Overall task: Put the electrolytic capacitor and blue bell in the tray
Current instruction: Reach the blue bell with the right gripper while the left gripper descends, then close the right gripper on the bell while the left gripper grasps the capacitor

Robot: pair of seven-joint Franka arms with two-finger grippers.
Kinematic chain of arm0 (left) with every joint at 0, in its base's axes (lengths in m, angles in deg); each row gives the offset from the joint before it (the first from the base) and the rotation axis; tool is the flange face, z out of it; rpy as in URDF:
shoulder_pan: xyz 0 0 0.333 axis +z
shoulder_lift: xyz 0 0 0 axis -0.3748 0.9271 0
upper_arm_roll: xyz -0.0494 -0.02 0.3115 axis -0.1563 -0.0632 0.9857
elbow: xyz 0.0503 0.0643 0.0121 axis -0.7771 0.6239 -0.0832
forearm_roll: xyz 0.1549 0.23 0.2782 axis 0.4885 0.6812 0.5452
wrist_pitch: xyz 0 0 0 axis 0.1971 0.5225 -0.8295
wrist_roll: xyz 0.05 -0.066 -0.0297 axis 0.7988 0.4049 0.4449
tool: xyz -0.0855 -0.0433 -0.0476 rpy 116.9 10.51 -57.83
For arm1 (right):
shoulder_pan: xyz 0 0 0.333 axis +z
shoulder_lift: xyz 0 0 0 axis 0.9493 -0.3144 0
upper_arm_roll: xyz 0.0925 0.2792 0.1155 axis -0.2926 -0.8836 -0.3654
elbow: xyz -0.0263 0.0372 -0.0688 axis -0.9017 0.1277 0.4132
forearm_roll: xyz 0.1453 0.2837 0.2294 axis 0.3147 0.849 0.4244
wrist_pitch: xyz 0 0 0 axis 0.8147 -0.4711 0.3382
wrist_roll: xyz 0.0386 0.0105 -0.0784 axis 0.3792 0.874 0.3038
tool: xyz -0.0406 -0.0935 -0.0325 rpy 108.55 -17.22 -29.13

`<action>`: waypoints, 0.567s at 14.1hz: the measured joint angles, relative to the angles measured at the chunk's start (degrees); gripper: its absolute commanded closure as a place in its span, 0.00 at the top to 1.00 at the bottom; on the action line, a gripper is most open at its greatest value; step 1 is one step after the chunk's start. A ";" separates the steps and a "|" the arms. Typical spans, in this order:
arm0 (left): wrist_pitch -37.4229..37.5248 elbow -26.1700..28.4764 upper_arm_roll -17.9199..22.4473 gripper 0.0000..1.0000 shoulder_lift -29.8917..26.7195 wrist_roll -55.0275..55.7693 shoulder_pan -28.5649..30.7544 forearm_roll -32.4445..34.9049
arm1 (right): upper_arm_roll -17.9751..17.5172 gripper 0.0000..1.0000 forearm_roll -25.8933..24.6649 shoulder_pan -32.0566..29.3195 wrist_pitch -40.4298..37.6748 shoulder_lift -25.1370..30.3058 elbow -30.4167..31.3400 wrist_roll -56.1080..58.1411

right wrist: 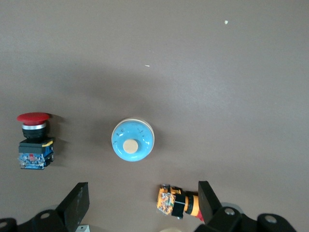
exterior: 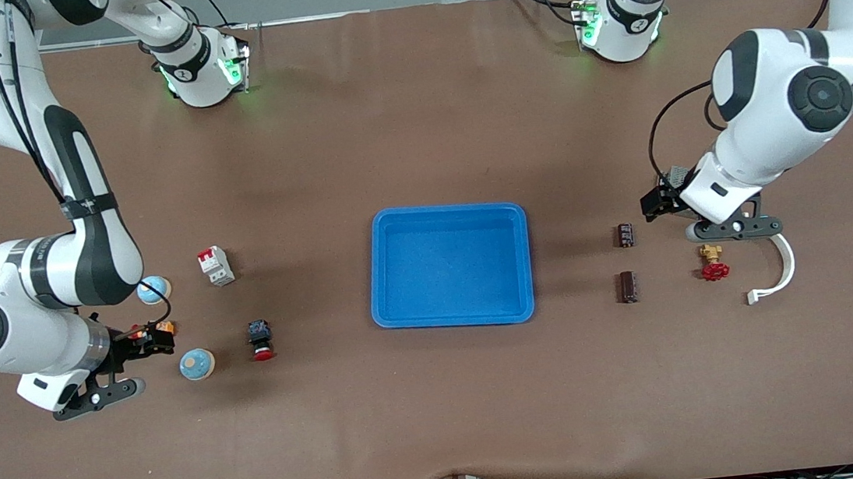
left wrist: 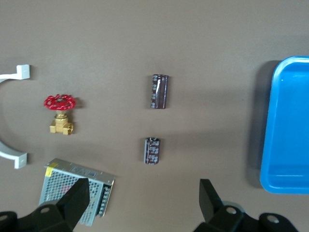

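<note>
Right gripper (exterior: 97,396) hangs over the table, fingers (right wrist: 77,205) spread wide and empty, a blue bell (right wrist: 133,140) just beside it. The tray (exterior: 455,316) sits mid-table. Left gripper (exterior: 734,228) hovers, fingers (left wrist: 77,200) wide, holding nothing, near two electrolytic capacitors (left wrist: 159,91).

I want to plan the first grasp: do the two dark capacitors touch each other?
Apart. The left wrist view shows bare table between the longer capacitor and the shorter capacitor.
</note>
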 measured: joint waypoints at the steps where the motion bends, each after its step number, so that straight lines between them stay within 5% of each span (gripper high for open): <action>1: -2.33 1.77 -0.03 1.00 0.00 0.00 0.00 0.04 | -0.18 1.00 0.06 0.04 0.53 -0.42 -0.04 0.01; 8: -10.20 8.66 -0.03 1.00 0.95 0.00 0.02 0.96 | -0.65 1.00 2.48 0.10 2.50 -3.22 -0.08 1.45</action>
